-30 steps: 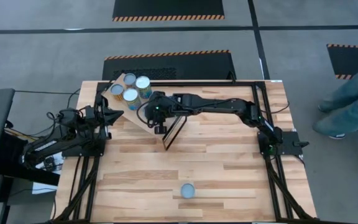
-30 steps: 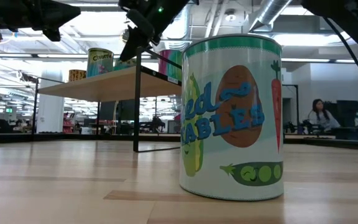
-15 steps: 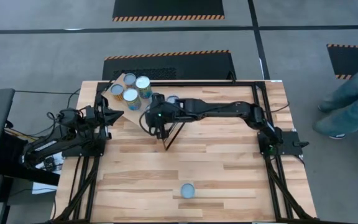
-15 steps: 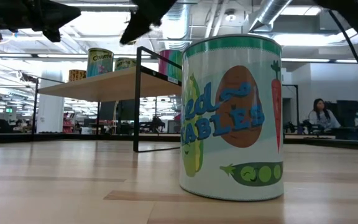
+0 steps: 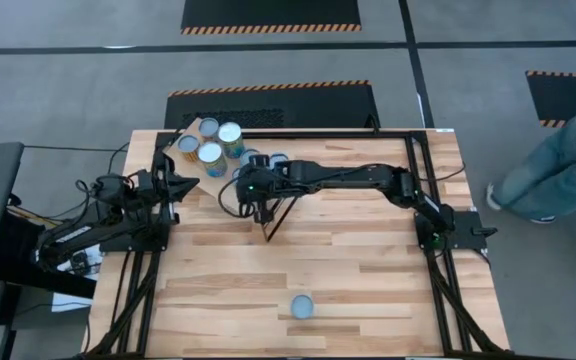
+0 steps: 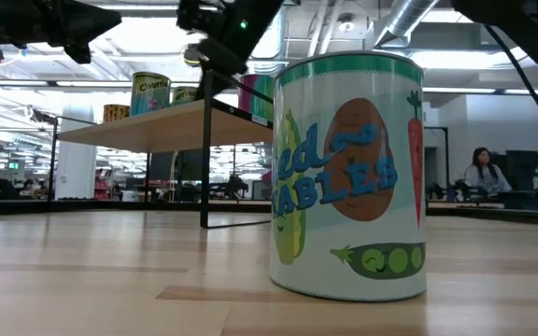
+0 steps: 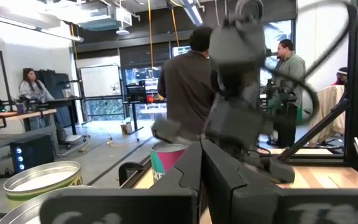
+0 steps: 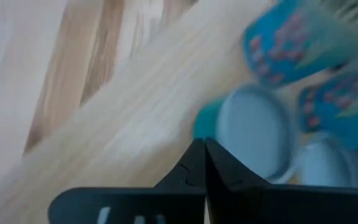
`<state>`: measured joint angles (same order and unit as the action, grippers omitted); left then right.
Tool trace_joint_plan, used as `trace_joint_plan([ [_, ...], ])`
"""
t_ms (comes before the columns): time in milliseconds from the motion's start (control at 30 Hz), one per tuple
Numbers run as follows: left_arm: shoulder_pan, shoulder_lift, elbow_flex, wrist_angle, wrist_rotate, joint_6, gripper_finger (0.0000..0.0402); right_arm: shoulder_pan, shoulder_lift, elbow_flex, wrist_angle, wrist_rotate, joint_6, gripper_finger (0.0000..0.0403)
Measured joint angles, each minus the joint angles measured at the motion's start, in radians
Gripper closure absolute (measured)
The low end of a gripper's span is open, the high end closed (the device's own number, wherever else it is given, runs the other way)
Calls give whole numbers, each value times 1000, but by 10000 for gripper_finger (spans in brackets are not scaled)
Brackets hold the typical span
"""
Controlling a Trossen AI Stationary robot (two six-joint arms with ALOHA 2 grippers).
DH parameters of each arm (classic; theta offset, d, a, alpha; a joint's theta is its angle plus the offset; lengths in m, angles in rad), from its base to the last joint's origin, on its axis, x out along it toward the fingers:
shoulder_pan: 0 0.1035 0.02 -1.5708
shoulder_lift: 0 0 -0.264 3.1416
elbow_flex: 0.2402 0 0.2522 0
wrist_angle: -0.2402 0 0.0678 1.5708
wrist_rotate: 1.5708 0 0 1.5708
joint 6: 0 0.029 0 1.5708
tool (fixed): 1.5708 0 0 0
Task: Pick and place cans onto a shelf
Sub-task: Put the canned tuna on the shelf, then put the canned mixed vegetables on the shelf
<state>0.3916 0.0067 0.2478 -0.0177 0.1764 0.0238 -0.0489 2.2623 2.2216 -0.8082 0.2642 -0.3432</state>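
Right gripper (image 5: pixel 259 203) jaws now closed empty above light wood slanted shelf (image 5: pixel 206 130); I fetch lone silvery-topped can (image 5: pixel 302 306) next; left gripper (image 5: pixel 186 181) shut, idle.

Plank tabletop (image 5: pixel 348 260), 3 hazard-striped floor mats (image 5: pixel 271 13), person's legs (image 5: pixel 553 170)

A robotics lab in a large open industrial hall. In the high view a plank table (image 5: pixel 348 270) with a black frame stands on grey concrete floor (image 5: pixel 68 80) marked with hazard-striped mats (image 5: pixel 268 14) at the top. The low view shows exposed ceiling ducts (image 6: pixel 409 19) at upper right. People (image 7: pixel 188 87) stand among desks, monitors and a whiteboard (image 7: pixel 98 81) at centre left of the left wrist view.
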Motion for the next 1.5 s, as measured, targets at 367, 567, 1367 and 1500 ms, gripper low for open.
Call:
trace_joint_plan([
  [367, 0, 0, 0, -3, 0, 3, 401, 17, -10, -2, 27, 1, -11, 393],
  [567, 0, 0, 0, -13, 0, 8, 401, 132, -68, -1, -23, 22, -30, 399],
  [1367, 0, 0, -3, -52, 0, -18, 401, 561, -103, -302, 19, -49, 555, 402],
  [1500, 0, 0, -3, -63, 0, -25, 401, 605, -142, -301, -104, -52, 738, 398],
])
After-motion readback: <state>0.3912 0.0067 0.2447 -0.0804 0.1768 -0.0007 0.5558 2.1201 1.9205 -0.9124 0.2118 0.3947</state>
